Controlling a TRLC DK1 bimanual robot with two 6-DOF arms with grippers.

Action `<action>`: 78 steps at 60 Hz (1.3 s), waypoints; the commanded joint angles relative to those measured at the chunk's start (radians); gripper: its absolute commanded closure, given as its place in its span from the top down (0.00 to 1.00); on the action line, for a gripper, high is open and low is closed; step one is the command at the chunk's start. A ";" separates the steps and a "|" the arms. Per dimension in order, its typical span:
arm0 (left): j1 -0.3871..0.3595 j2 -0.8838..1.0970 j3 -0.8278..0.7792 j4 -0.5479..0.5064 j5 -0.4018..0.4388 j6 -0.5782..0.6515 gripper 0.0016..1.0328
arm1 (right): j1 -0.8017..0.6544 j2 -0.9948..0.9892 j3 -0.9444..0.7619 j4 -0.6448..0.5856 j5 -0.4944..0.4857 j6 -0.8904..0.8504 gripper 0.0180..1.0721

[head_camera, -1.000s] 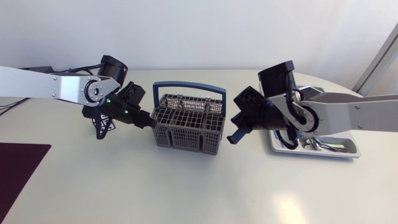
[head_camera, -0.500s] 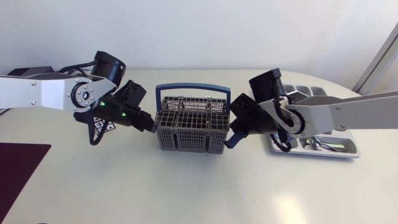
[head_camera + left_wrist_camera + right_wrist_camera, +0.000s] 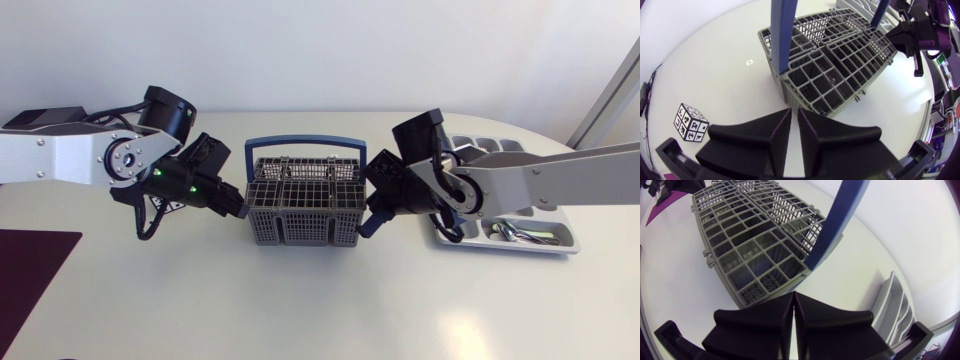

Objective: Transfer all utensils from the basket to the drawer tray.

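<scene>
Both with fingers together, the left end effector [image 3: 238,206] and the right end effector [image 3: 368,222] sit at opposite ends of the grey basket [image 3: 305,196] mid-worktop [image 3: 300,300], near the drawer tray [image 3: 556,246].

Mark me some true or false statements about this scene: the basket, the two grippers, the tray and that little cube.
1. The basket stands between the left gripper and the right gripper. True.
2. The right gripper holds a spoon. False: it is shut with nothing in it.
3. The basket's handle is red. False: it is blue.
4. Utensils lie in the drawer tray. True.
5. The marker cube sits inside the basket. False: it is on the table, beside the left gripper.
</scene>
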 commanded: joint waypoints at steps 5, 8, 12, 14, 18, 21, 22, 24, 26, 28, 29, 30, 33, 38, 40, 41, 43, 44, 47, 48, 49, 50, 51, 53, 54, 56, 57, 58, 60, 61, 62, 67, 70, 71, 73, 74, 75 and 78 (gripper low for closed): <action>0.004 -0.015 -0.025 0.002 0.044 0.026 0.15 | 0.030 0.011 0.016 0.014 0.003 0.007 0.07; 0.020 -0.016 -0.024 0.002 0.046 0.029 0.15 | 0.027 0.005 0.011 0.014 0.013 0.007 0.07; 0.023 -0.018 -0.028 -0.001 0.044 0.032 0.15 | 0.022 -0.003 0.007 0.014 0.017 0.007 0.07; 0.023 -0.018 -0.033 -0.003 0.044 0.035 0.15 | 0.018 -0.003 0.007 0.014 0.019 0.007 0.07; 0.027 -0.018 -0.033 -0.003 0.044 0.035 0.15 | 0.013 -0.001 0.008 0.014 0.034 0.007 0.07; 0.038 -0.018 -0.031 -0.003 0.044 0.035 0.15 | 0.010 -0.001 0.008 0.013 0.037 0.007 0.07; 0.043 -0.018 -0.031 -0.004 0.044 0.035 0.15 | 0.010 -0.001 0.007 0.013 0.039 0.007 0.07; 0.047 -0.018 -0.031 -0.006 0.044 0.035 0.15 | 0.009 -0.004 0.002 0.013 0.040 0.006 0.07; 0.050 -0.018 -0.033 -0.007 0.044 0.036 0.15 | 0.009 -0.007 -0.002 0.013 0.049 0.004 0.07; 0.053 -0.018 -0.034 -0.010 0.044 0.041 0.15 | 0.009 -0.012 -0.007 0.013 0.059 0.004 0.07; 0.056 -0.019 -0.036 -0.012 0.044 0.042 0.15 | 0.007 -0.015 -0.012 0.013 0.062 0.003 0.07; 0.061 -0.022 -0.039 -0.012 0.044 0.042 0.15 | 0.004 -0.020 -0.013 0.013 0.065 0.003 0.07; 0.073 -0.033 -0.045 -0.012 0.043 0.049 0.15 | -0.004 -0.036 -0.024 0.013 0.077 0.000 0.08; 0.109 -0.050 -0.051 -0.018 0.043 0.062 0.16 | -0.036 -0.081 -0.045 0.013 0.094 -0.005 0.09; 0.124 -0.061 -0.057 -0.020 0.044 0.068 0.17 | -0.054 -0.106 -0.058 0.013 0.100 -0.013 0.09; 0.129 -0.067 -0.059 -0.021 0.044 0.070 0.19 | -0.065 -0.119 -0.064 0.013 0.101 -0.016 0.11; 0.147 -0.087 -0.068 -0.021 0.044 0.075 0.27 | -0.087 -0.150 -0.078 0.013 0.103 -0.019 0.16; 0.156 -0.098 -0.073 -0.021 0.043 0.076 0.33 | -0.099 -0.167 -0.085 0.013 0.103 -0.023 0.19; 0.172 -0.127 -0.087 -0.024 0.044 0.078 0.49 | -0.122 -0.214 -0.107 0.013 0.103 -0.036 0.27; 0.175 -0.137 -0.091 -0.024 0.044 0.079 0.55 | -0.126 -0.225 -0.113 0.013 0.103 -0.039 0.29; 0.178 -0.147 -0.096 -0.024 0.044 0.078 0.62 | -0.136 -0.241 -0.121 0.013 0.103 -0.039 0.32; 0.182 -0.157 -0.100 -0.024 0.044 0.078 0.70 | -0.140 -0.251 -0.125 0.013 0.103 -0.040 0.34; 0.187 -0.170 -0.103 -0.026 0.044 0.078 0.79 | -0.146 -0.262 -0.131 0.011 0.103 -0.040 0.38; 0.196 -0.191 -0.110 -0.026 0.044 0.078 0.93 | -0.154 -0.287 -0.145 0.011 0.103 -0.043 0.47; 0.198 -0.205 -0.113 -0.027 0.044 0.075 0.98 | -0.157 -0.300 -0.153 0.011 0.103 -0.043 0.52; 0.201 -0.228 -0.119 -0.026 0.044 0.068 0.97 | -0.163 -0.322 -0.165 0.011 0.103 -0.043 0.64; 0.202 -0.237 -0.122 -0.026 0.043 0.067 0.97 | -0.166 -0.334 -0.171 0.011 0.105 -0.043 0.70; 0.207 -0.251 -0.122 -0.026 0.043 0.067 0.97 | -0.171 -0.345 -0.176 0.011 0.106 -0.043 0.76; 0.208 -0.275 -0.126 -0.027 0.041 0.065 0.97 | -0.180 -0.376 -0.188 0.011 0.108 -0.042 0.89; 0.208 -0.282 -0.126 -0.030 0.041 0.067 0.97 | -0.182 -0.386 -0.193 0.011 0.108 -0.042 0.93; 0.208 -0.294 -0.126 -0.033 0.041 0.067 0.96 | -0.186 -0.405 -0.199 0.011 0.108 -0.042 0.96; 0.208 -0.328 -0.126 -0.056 0.015 0.065 0.96 | -0.206 -0.480 -0.228 0.016 0.108 -0.039 0.96; 0.204 -0.355 -0.130 -0.076 -0.002 0.064 0.96 | -0.222 -0.532 -0.248 0.016 0.108 -0.034 0.96; 0.208 -0.363 -0.131 -0.076 -0.033 0.056 0.96 | -0.225 -0.544 -0.251 0.016 0.108 -0.034 0.96; 0.211 -0.377 -0.136 -0.075 -0.077 0.042 0.96 | -0.235 -0.580 -0.266 0.017 0.108 -0.034 0.96; 0.210 -0.384 -0.137 -0.079 -0.077 0.042 0.96 | -0.242 -0.598 -0.272 0.016 0.108 -0.034 0.96; 0.211 -0.389 -0.137 -0.084 -0.077 0.042 0.96 | -0.248 -0.615 -0.279 0.016 0.108 -0.036 0.96; 0.219 -0.395 -0.139 -0.093 -0.077 0.042 0.96 | -0.255 -0.653 -0.288 -0.009 0.097 -0.048 0.96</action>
